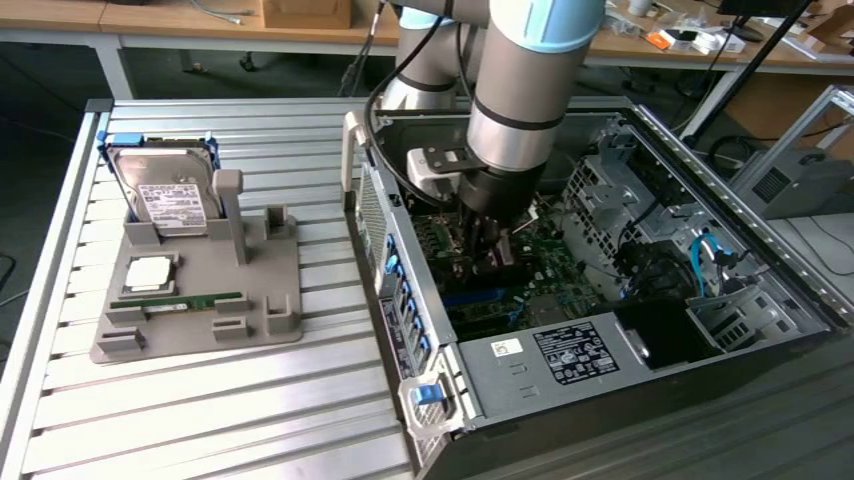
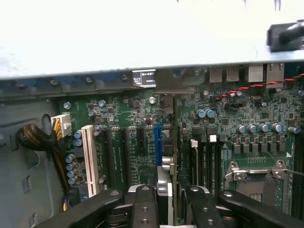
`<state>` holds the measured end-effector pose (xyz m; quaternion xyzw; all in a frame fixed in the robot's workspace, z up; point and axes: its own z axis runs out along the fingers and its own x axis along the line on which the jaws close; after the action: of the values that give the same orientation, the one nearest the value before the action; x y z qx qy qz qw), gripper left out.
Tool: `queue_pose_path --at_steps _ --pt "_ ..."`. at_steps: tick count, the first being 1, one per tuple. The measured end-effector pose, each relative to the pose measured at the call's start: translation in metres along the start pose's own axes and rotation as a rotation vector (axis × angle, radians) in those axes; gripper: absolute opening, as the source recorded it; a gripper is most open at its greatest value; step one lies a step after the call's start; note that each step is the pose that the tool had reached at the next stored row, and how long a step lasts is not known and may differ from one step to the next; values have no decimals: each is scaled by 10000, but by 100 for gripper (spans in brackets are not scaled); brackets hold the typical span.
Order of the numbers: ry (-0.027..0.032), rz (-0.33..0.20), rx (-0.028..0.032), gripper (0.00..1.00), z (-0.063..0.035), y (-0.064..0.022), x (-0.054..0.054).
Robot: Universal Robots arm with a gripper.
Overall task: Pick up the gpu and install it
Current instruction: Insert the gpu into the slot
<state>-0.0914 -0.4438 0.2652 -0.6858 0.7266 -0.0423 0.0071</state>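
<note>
1. An open computer case is seen lying on a ribbed metal table, toward the exterior view's right.
2. A green motherboard is seen inside the case, with a white slot and a blue slot standing on it.
3. An empty processor socket is seen on the board.
4. A bundle of yellow and black wires is plugged in near the white slot.
5. A labelled power supply is fitted in the case.
6. A grey holder is placed on the table, toward the exterior view's left.
7. A hard drive is stood upright in the holder.
8. A processor chip and a green memory stick are laid flat on the holder.
</note>
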Motion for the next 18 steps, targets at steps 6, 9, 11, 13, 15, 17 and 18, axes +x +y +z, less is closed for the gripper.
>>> queue_pose_path --at_steps 6,9,11,13,15,17,18 --pt "3 -1 -1 27 -1 -2 10" --pt "3 0 0 27 -26 -5 7" --pt "1 -1 1 27 -40 -7 1" --pt "2 -1 0 27 -48 -8 -1" --pt "0 0 0 27 -48 -7 -1" --pt "14 -1 0 27 -49 -7 -1" --pt "31 -2 2 27 -48 -7 -1"
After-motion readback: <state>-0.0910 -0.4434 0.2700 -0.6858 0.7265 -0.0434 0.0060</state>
